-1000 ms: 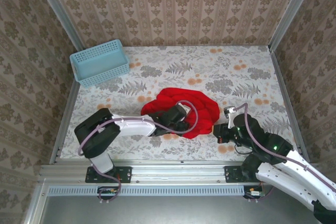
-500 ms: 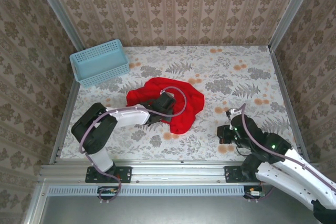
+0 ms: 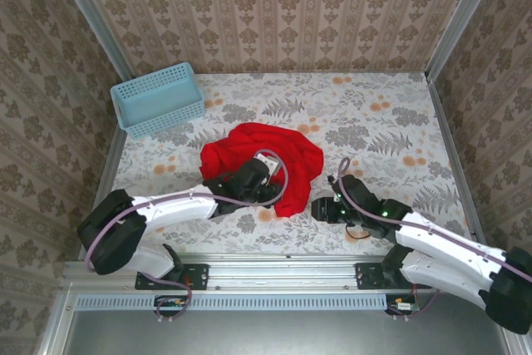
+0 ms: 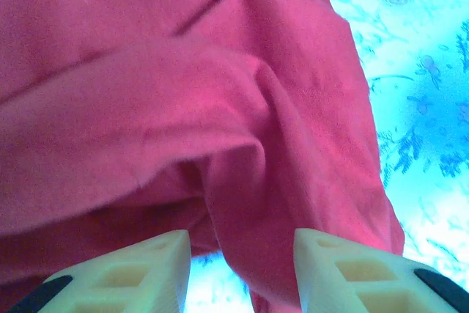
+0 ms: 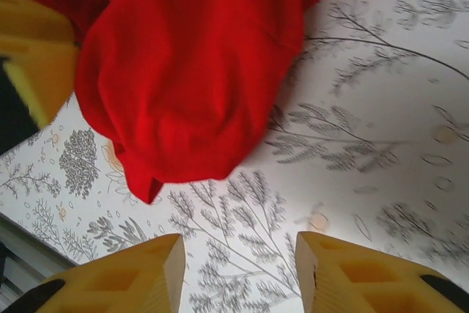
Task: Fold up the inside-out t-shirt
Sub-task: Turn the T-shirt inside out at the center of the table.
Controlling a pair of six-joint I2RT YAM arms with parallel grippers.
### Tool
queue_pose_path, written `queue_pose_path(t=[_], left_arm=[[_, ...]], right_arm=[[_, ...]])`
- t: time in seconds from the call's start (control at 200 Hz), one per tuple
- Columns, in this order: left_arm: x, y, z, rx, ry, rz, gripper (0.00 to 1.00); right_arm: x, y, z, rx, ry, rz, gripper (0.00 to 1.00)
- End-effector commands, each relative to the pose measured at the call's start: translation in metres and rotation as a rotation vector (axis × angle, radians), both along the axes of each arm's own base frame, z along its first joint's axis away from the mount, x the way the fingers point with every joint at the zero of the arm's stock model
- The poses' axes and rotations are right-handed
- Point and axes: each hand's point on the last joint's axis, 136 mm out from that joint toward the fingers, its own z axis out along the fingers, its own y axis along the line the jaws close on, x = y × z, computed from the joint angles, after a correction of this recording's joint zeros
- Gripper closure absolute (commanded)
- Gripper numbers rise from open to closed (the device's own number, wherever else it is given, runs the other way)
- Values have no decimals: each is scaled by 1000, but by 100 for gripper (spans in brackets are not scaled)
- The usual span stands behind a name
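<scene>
the left gripper (image 3: 268, 182) hides part of the inside-out t-shirt (image 3: 241, 145).

A floral-patterned tabletop (image 3: 374, 122) carries a crumpled bright red cloth t-shirt (image 3: 241, 147) near its middle and a light blue plastic basket (image 3: 158, 99) at the far left.

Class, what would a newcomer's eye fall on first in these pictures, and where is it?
The bright red t-shirt lies crumpled mid-table. Both grippers are open: the left gripper at its near edge, the right gripper just off its near-right tip. A light blue basket sits in the far left corner.
</scene>
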Motion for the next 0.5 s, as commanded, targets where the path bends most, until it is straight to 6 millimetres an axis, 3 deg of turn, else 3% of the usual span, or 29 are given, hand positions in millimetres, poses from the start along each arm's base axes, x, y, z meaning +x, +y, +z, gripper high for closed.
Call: queue_pose_path(t=[0.0, 0.25, 0.395, 0.495], left_arm=[[-16, -1, 4, -56, 41, -11, 56], [-24, -2, -2, -133, 83, -1, 57], [-27, -4, -4, -167, 99, 6, 56], [-28, -2, -8, -164, 107, 11, 55]], right_arm=[[15, 34, 20, 119, -67, 44, 52], [26, 68, 5, 33, -75, 109, 44], [36, 66, -11, -79, -62, 75, 46], [44, 52, -21, -180, -55, 14, 56]])
